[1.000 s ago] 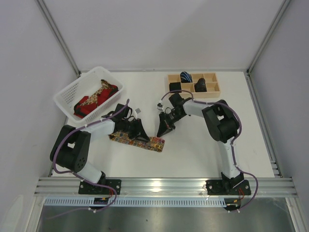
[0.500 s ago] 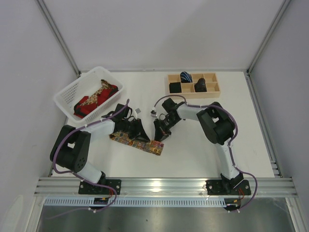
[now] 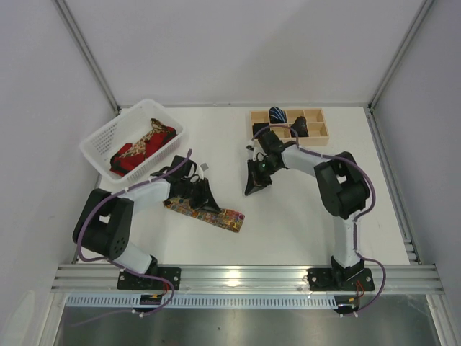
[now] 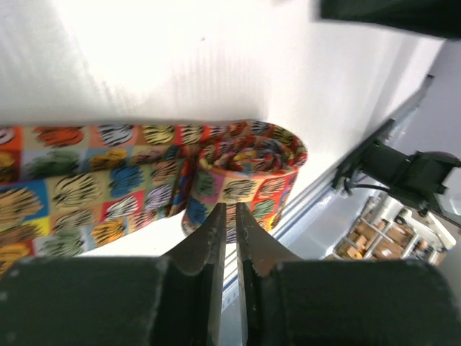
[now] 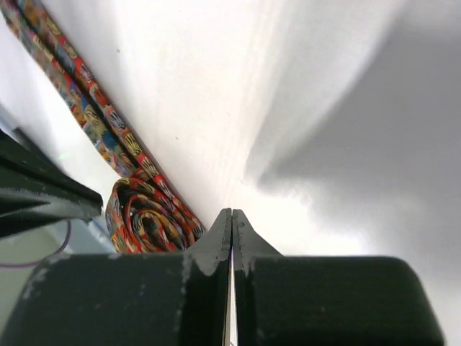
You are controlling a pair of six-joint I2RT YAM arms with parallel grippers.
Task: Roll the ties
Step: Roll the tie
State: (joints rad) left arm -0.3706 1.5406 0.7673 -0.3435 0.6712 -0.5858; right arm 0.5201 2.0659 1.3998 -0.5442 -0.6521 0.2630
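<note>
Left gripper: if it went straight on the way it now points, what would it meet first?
The rolled end of the multicoloured tie, directly ahead of the left gripper; the tips may touch its near edge, but depth is unclear.

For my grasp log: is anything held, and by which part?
Right fingers: nothing. Left fingers are by the tie, at its roll; hold cannot be told.

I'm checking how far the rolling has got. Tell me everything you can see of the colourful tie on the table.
The tie is a long narrow fabric strip printed with small bright squares of zebra-like stripes: orange, yellow, blue, green. It lies flat on the white table, its end nearer the right gripper wound into a loose roll. The left gripper meets the roll's wall, jaws nearly together; whether they pinch it is unclear. The right gripper stands apart, shut.
</note>
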